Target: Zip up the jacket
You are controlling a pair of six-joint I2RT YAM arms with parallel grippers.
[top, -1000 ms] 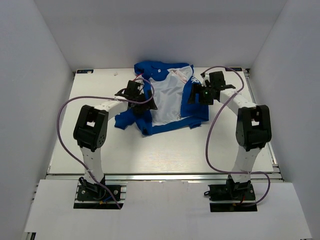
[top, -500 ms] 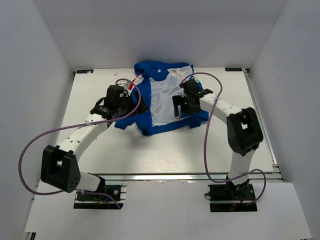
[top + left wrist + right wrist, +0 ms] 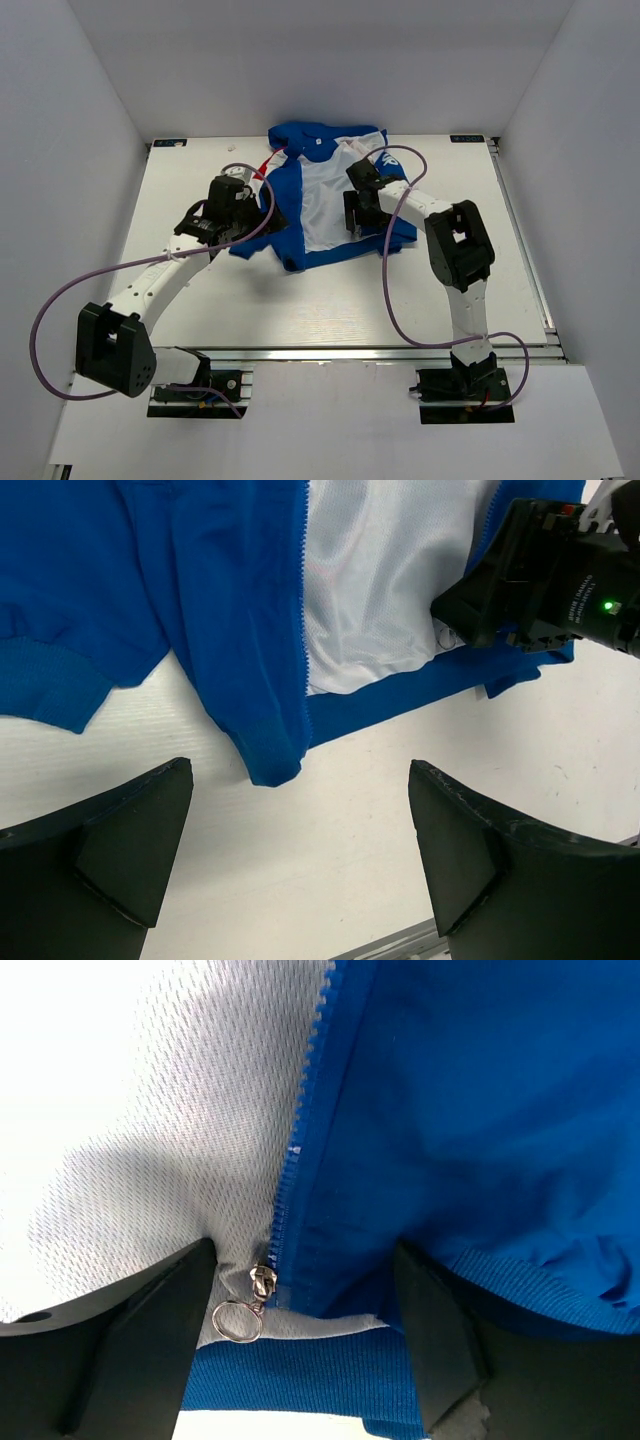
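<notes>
Near the far edge, jacket lies open. Right gripper, released, straddles the slider; left gripper, released, hovers over the opposite hem. I want both ends mated before pulling.

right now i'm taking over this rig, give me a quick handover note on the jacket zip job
Left gripper: open, empty, over the hem corner of the front panel on its side.
Right gripper: open, empty, fingers either side of the zipper slider at the bottom of the other front edge.
The jacket lies open at the far middle of the table, white lining up.
Done: nothing zipped, the halves are apart.
Left: bring the loose zipper edge to the slider, seat it, pull up.
</notes>
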